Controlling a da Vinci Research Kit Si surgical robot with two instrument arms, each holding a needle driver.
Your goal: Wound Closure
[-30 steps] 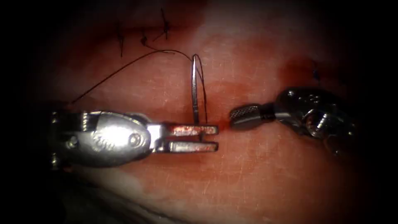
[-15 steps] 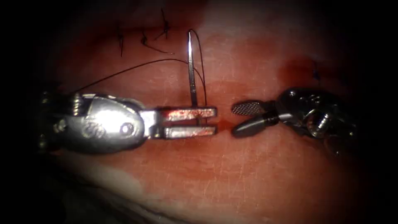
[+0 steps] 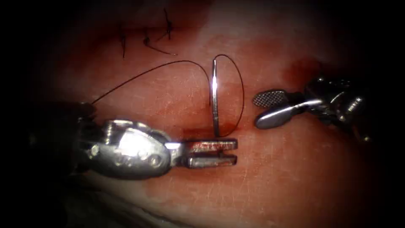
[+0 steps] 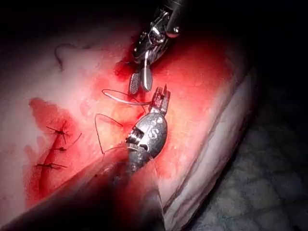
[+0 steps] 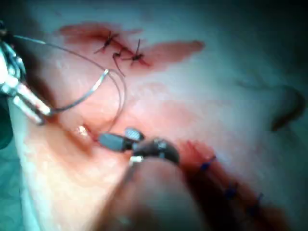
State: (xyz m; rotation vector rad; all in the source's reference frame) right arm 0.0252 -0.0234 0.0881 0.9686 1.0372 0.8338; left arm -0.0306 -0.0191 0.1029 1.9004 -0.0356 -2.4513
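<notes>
The left tool [image 3: 213, 152] gripped the needle [image 3: 215, 99] at its lower end, mid-frame, clear of the tissue [image 3: 274, 177]; the right tool [image 3: 270, 109] was released, empty. The needle looked stiff, light and slippery, best held mid-curve.

Needle [image 3: 215, 99] upright in left tool [image 3: 213, 152]; right tool [image 3: 263, 110] agape, empty.

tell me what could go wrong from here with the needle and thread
The left tool holds the needle by one end only, its curve standing free above the tissue; it could swivel in that grip. The thread loops loosely around the needle and might snag on it. The right tool sits open beside that loop, holding nothing, and could catch it.
</notes>
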